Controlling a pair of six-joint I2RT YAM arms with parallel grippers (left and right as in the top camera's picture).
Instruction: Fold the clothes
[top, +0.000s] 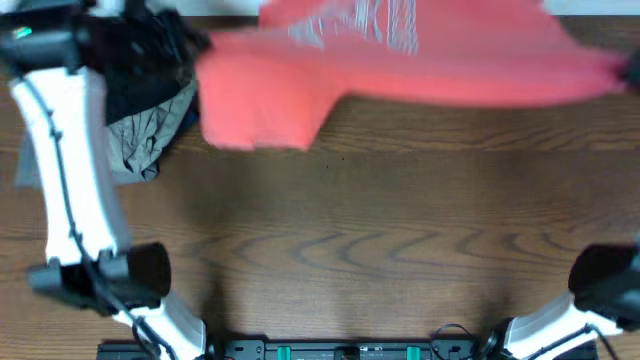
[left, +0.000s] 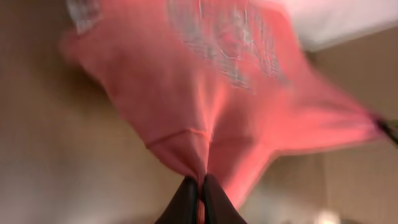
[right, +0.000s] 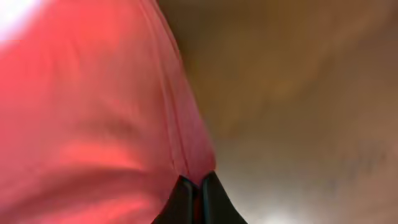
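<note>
Seen from overhead only: red-orange T-shirt (top: 400, 60) stretched, blurred, along the far edge of the table (top: 350, 250), one sleeve hanging at left, just beside a heap of black and khaki clothes (top: 145, 130) far left. Shown only by the wrist views: left gripper (left: 200, 198) pinched tight on a gathered fold below the lettering (left: 230, 43); right gripper (right: 196, 198) clamped on a seamed edge. Left arm (top: 70, 180) reaching from near-left to far-left.
</note>
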